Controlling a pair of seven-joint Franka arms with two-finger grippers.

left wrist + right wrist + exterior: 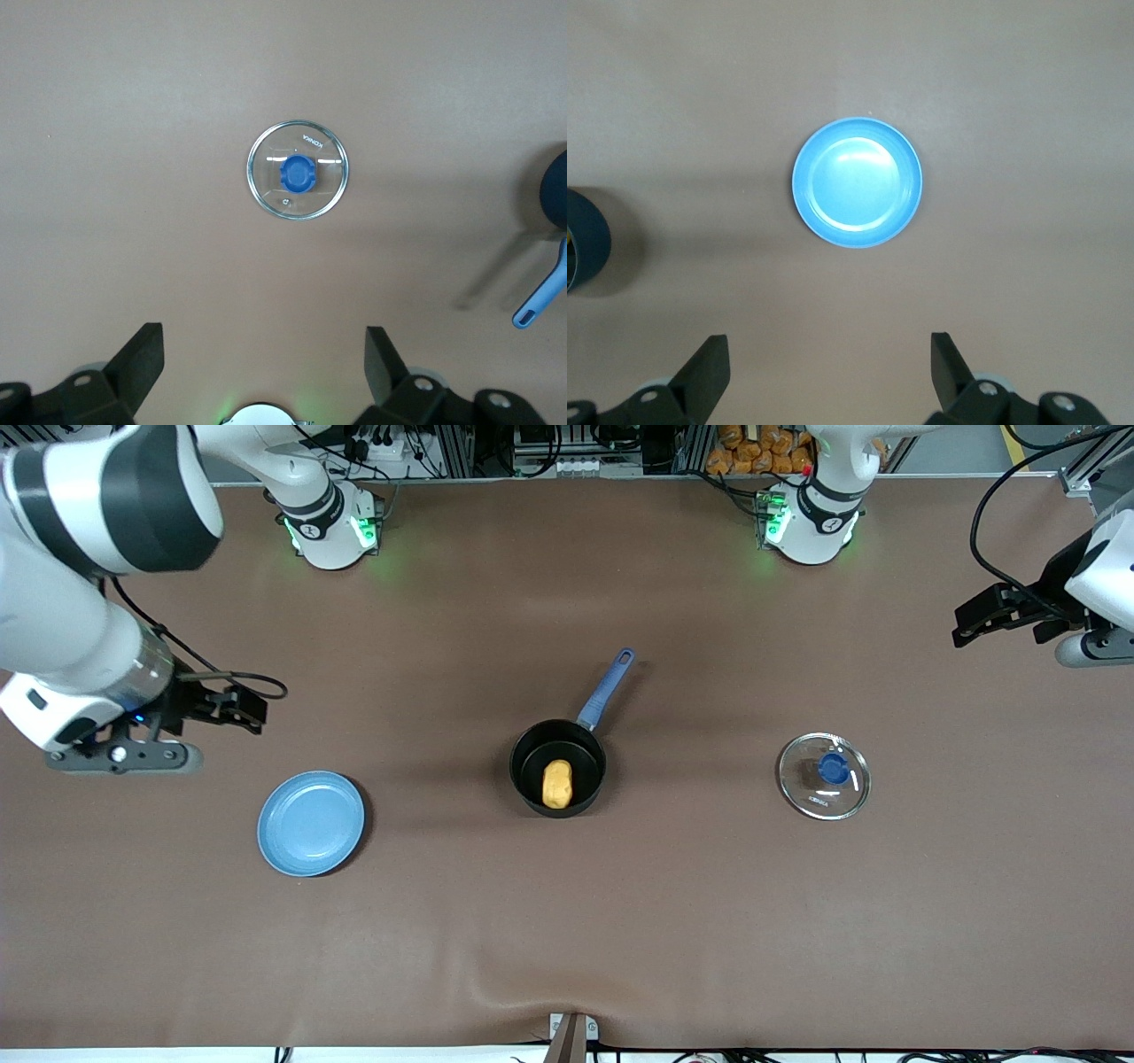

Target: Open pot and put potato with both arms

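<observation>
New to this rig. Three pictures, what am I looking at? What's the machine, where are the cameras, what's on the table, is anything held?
Two white robot arms stand at a brown table. The wide picture looks down from a high camera facing them. The other two come from cameras on each wrist.

On the table: a black pot with a blue handle, lid off, holding the potato. The glass lid lies toward the left arm's end, an empty blue plate toward the right arm's end.

Nothing is held. The left gripper hangs open above the table near the lid, and the right gripper hangs open near the plate.
</observation>
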